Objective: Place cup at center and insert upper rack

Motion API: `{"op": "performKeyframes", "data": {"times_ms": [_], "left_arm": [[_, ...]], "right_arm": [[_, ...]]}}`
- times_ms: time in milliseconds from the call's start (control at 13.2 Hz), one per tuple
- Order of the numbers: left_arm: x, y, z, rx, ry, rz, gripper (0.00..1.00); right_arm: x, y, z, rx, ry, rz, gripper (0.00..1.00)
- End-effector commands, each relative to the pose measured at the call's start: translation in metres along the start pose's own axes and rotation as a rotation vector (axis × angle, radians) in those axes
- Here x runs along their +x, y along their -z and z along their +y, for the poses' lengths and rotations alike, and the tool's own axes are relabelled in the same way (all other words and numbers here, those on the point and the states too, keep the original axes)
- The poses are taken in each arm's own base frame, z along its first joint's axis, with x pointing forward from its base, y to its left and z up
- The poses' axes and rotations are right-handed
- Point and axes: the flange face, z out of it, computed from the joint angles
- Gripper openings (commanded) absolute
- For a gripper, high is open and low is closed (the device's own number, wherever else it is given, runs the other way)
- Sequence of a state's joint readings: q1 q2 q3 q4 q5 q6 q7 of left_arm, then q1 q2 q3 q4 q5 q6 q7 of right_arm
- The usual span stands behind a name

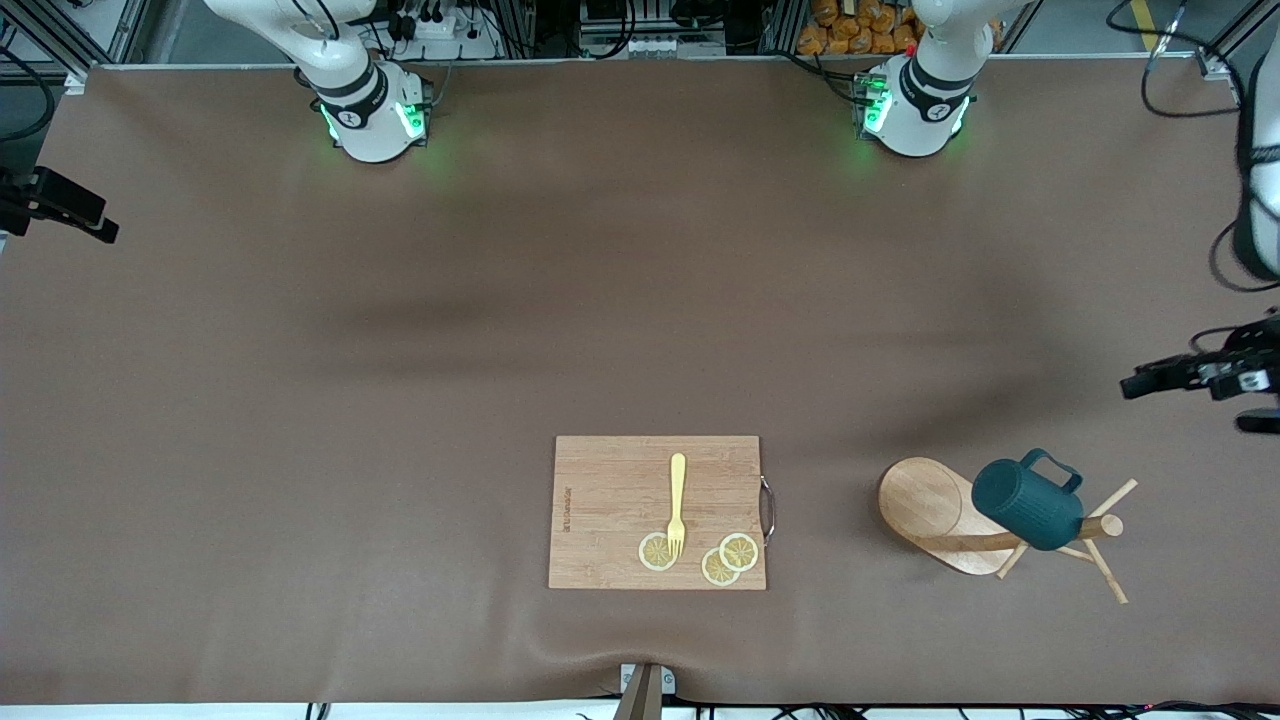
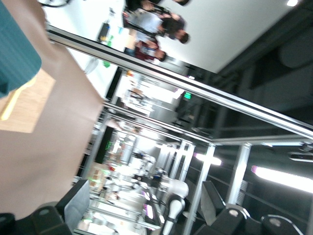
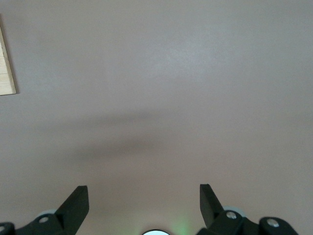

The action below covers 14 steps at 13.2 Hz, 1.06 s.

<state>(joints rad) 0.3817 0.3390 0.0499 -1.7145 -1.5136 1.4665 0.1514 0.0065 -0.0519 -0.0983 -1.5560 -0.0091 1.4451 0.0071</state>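
The wooden mug tree, the upper rack, stands upright near the left arm's end of the table, its oval base (image 1: 925,500) flat on the table and its pole (image 1: 985,543) upright. The dark teal ribbed cup (image 1: 1028,505) hangs on the pole by the pegs, handle up. My left gripper (image 1: 1135,383) hovers open and empty over the table's edge at that end, apart from the cup. In the left wrist view (image 2: 144,198) the cup (image 2: 14,54) and the cutting board (image 2: 24,107) show at one corner. My right gripper (image 3: 144,200) is open over bare table and waits.
A rectangular wooden cutting board (image 1: 610,490) with a metal handle (image 1: 767,510) lies near the front camera at the table's middle. It bears a yellow fork (image 1: 677,500) and three lemon slices (image 1: 728,558). Its corner shows in the right wrist view (image 3: 5,68).
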Motion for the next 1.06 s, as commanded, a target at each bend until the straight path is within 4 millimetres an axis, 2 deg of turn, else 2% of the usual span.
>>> {"op": "performKeyframes", "data": {"times_ms": [0, 152, 304, 380, 532, 608, 988], "left_arm": [[-0.033, -0.002, 0.032, 0.124, 0.001, 0.066, 1.00], [-0.051, -0.010, 0.062, 0.252, -0.042, 0.097, 1.00], [-0.069, -0.023, 0.095, 0.468, -0.139, 0.121, 1.00], [-0.077, -0.036, 0.114, 0.565, -0.190, 0.121, 1.00], [-0.089, -0.050, 0.138, 0.688, -0.170, 0.159, 1.00], [-0.093, -0.060, 0.144, 0.752, -0.183, 0.168, 1.00], [-0.109, -0.103, 0.155, 1.040, -0.285, 0.176, 1.00]], "right_arm": [[0.000, 0.003, 0.000, -0.006, 0.009, 0.001, 1.00], [0.000, 0.003, 0.000, -0.008, 0.009, 0.002, 1.00], [0.000, 0.003, 0.000, -0.008, 0.009, 0.002, 1.00], [0.000, 0.003, 0.000, -0.008, 0.009, 0.002, 1.00], [0.000, 0.003, 0.000, -0.008, 0.009, 0.002, 1.00], [0.000, 0.003, 0.000, -0.006, 0.009, 0.002, 1.00], [0.000, 0.003, 0.000, -0.008, 0.009, 0.002, 1.00]]}}
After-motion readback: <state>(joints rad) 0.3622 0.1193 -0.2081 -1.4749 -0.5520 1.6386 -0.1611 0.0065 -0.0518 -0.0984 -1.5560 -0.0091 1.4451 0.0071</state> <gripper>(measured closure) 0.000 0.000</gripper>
